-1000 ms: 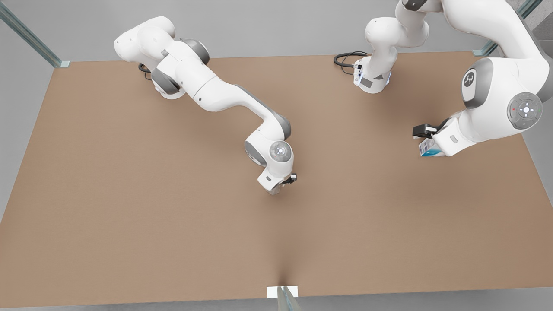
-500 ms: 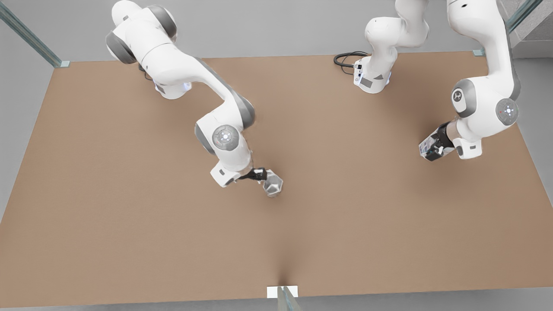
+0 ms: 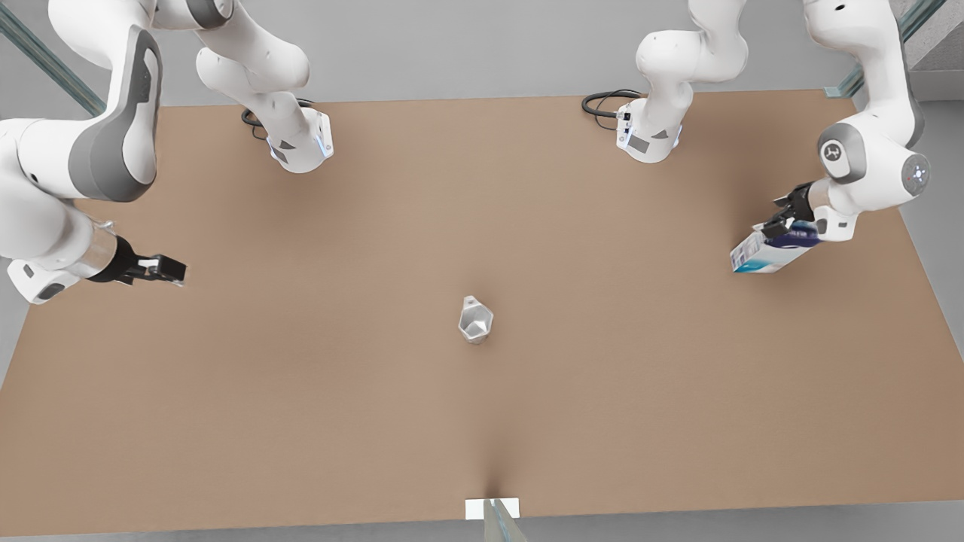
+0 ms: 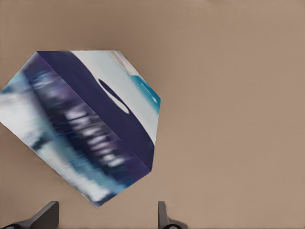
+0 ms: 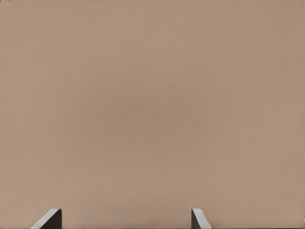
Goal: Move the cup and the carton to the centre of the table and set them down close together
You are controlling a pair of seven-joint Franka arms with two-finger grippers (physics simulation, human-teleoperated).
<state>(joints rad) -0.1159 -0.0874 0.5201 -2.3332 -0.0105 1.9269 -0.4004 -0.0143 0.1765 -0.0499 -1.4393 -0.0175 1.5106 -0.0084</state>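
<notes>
Left gripper (image 3: 776, 220), spread wide, hovers just above the carton (image 3: 768, 252), laid flat lengthwise; right gripper (image 3: 167, 269) is parted, empty; cup (image 3: 475, 321) stands upright mid-worktop (image 3: 482, 421).

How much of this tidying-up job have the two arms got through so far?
About half, it seems. The cup already stands alone near the middle of the table, and the right gripper is off at the front view's left, open and empty. The carton lies near the front view's right edge, with the left gripper open just above it. It is not yet beside the cup.
</notes>
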